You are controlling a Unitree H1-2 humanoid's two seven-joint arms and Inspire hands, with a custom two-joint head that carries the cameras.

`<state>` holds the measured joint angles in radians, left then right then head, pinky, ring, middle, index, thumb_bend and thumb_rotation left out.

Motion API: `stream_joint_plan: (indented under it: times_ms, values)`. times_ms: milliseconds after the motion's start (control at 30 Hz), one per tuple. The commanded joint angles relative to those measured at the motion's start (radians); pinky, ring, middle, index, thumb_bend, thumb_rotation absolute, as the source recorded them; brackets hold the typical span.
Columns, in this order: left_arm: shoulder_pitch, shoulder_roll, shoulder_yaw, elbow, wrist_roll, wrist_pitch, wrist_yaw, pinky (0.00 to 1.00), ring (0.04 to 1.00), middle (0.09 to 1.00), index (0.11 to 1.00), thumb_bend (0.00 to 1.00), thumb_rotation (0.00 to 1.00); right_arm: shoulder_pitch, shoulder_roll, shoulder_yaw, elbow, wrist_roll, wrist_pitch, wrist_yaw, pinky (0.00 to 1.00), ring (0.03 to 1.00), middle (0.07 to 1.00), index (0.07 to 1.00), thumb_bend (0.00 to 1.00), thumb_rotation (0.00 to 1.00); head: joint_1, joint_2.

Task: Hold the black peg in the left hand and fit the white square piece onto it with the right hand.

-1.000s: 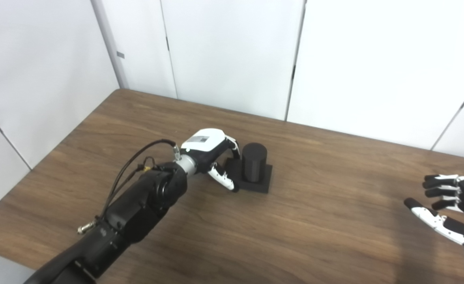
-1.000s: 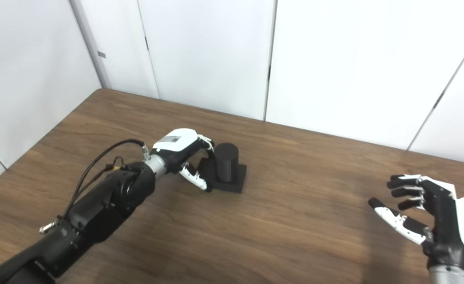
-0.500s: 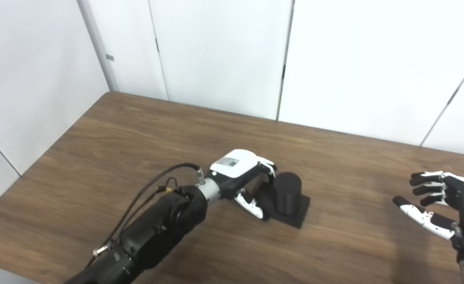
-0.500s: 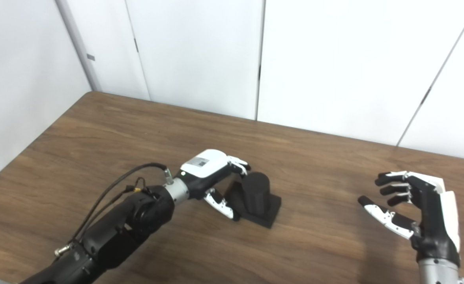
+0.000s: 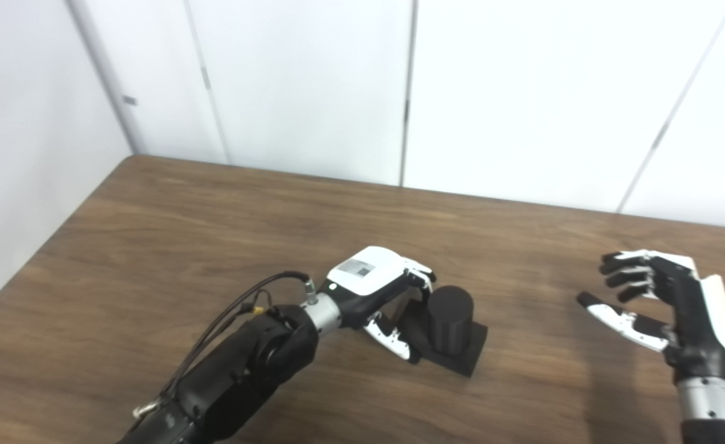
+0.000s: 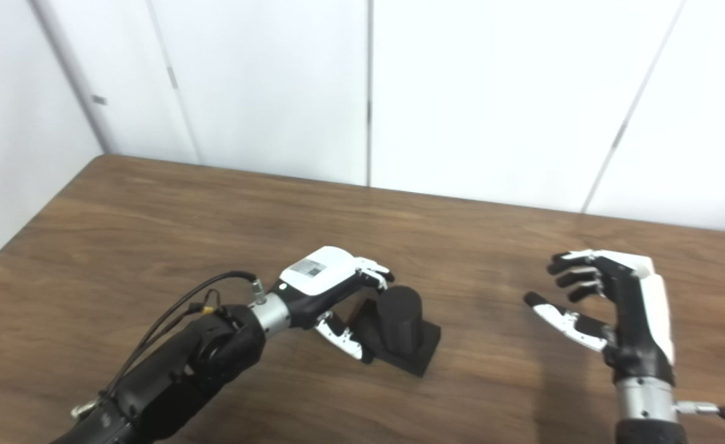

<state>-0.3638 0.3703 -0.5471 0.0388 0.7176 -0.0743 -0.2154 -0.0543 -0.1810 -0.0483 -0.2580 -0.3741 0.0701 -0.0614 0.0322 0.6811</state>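
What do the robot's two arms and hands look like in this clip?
Both hands have a white back shell, black palm and fingers, and white-plated thumbs. The left hand carries a small grey printed label on its shell, a silver wrist collar, and black cables looping along the glossy black forearm. The right hand also sits on a silver wrist collar.

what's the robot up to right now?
The left hand is at the black peg, which stands on its square black base on the wooden table. Its fingers and thumb reach around the side of the peg and base, but a firm grasp is not clear from these views. The right hand hovers open and empty over the right side of the table. No white square piece is in view.
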Motion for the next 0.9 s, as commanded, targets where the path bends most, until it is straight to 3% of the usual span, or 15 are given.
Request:
stream_joint_plan:
  times_ms: [0, 133, 467, 733, 800, 867]
  values:
    - [0.023, 0.009, -0.052, 0.022, 0.031, -0.033, -0.075, 0.79, 0.871, 0.843, 0.49, 0.52, 0.07, -0.033, 0.005, 0.001, -0.015, 0.005, -0.051, -0.022, 0.41, 0.534, 0.64, 0.493, 0.5, 0.11, -0.024, 0.003]
    - [0.021, 0.042, -0.063, 0.02, 0.046, -0.048, -0.096, 0.81, 0.877, 0.845, 0.491, 0.52, 0.07, -0.041, 0.008, 0.004, -0.009, -0.002, -0.062, -0.03, 0.41, 0.534, 0.637, 0.494, 0.5, 0.12, -0.132, 0.003]
    - [-0.003, 0.094, -0.095, 0.058, 0.085, -0.093, -0.102, 0.81, 0.865, 0.847, 0.49, 0.52, 0.06, -0.1, -0.043, -0.011, -0.044, -0.025, -0.025, -0.002, 0.44, 0.572, 0.655, 0.495, 0.5, 0.12, -0.294, -0.027]
    - [-0.005, 0.107, -0.101, 0.09, 0.102, -0.116, -0.1, 0.79, 0.862, 0.842, 0.49, 0.52, 0.06, -0.187, -0.21, -0.008, -0.103, -0.083, 0.117, 0.16, 0.5, 0.629, 0.72, 0.496, 0.5, 0.14, -0.365, -0.064]
    - [-0.002, 0.109, -0.1, 0.092, 0.102, -0.118, -0.097, 0.79, 0.861, 0.837, 0.49, 0.52, 0.06, -0.212, -0.263, 0.004, -0.111, -0.103, 0.159, 0.218, 0.54, 0.672, 0.754, 0.69, 0.59, 0.12, -0.372, -0.07]
    - [-0.001, 0.116, -0.102, 0.092, 0.103, -0.123, -0.101, 0.79, 0.865, 0.834, 0.491, 0.52, 0.06, -0.243, -0.343, 0.025, -0.107, -0.105, 0.171, 0.301, 0.57, 0.714, 0.791, 0.779, 0.65, 0.1, -0.391, -0.084]
